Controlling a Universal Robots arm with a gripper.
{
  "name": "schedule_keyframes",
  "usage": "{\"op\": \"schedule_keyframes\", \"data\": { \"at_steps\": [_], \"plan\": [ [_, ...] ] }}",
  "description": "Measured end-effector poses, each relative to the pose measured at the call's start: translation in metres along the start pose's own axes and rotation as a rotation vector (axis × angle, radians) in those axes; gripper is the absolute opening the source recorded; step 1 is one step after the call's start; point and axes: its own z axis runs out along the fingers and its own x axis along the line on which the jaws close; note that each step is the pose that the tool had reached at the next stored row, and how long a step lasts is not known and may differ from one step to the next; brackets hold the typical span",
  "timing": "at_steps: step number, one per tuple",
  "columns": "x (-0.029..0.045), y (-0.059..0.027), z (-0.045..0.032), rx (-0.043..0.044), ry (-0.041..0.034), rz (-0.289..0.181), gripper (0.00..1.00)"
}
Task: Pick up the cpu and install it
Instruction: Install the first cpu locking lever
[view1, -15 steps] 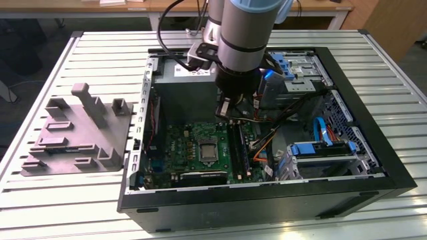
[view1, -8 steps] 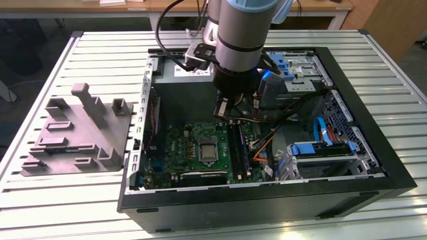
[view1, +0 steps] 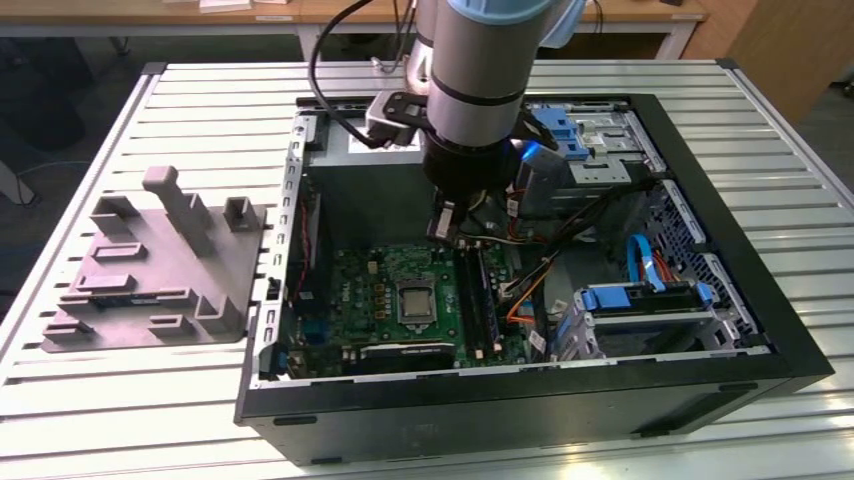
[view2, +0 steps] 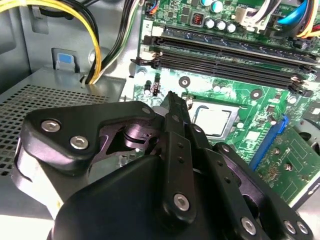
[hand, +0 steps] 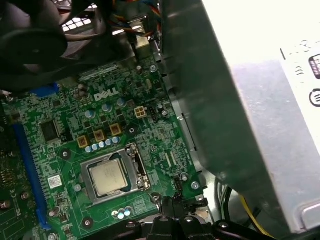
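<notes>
My gripper (view2: 172, 107) hovered inside the open computer case (view1: 747, 330), jaws clenched on nothing, just above the green motherboard (hand: 65, 135), where the cpu (hand: 107, 178) (silver top up) sat in its socket (hand: 131, 150).

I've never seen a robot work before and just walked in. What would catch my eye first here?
First, the thick grey robot arm reaching down into an open black computer case on a slatted metal table. Inside, the green motherboard stands out, and in the first wrist view the cpu lies in its socket. A grey-purple fixture sits beside the case, on the exterior view's left.
</notes>
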Motion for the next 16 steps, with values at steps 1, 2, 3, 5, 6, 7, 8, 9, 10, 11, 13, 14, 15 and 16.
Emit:
{"op": "schedule_keyframes", "data": {
  "at_steps": [1,2,3,5,6,7,8,9,10,11,13,14,15,16],
  "plan": [
    [0.0014,-0.0004,0.0,0.0001,-0.0025,-0.001,0.11],
    [0.0031,-0.001,-0.0001,-0.0001,-0.0046,-0.001,0.11],
    [0.0049,-0.0015,-0.0001,-0.0004,-0.0063,-0.001,0.11],
    [0.008,-0.0026,-0.0002,-0.0007,-0.008,-0.002,0.11],
    [0.0094,-0.003,-0.0002,-0.0007,-0.008,-0.003,0.11],
    [0.0107,-0.003,-0.0002,-0.0008,-0.008,-0.004,0.11],
    [0.0114,-0.0027,-0.0002,-0.0007,-0.0077,-0.009,0.11],
    [0.0117,-0.0024,-0.0001,-0.0008,-0.0073,-0.017,0.11],
    [0.0118,-0.0023,-0.0002,-0.0009,-0.0065,-0.028,0.11],
    [0.012,-0.0022,-0.0001,-0.0009,-0.0058,-0.04,0.11],
    [0.0123,-0.0018,-0.0001,-0.001,-0.0047,-0.06,0.11],
    [0.0127,-0.0017,-0.0001,-0.0007,-0.0043,-0.069,0.11],
    [0.0132,-0.0017,-0.0001,0.0001,-0.0041,-0.076,0.11],
    [0.0139,-0.0018,-0.0001,0.0013,-0.0041,-0.08,0.11]
  ]
}}
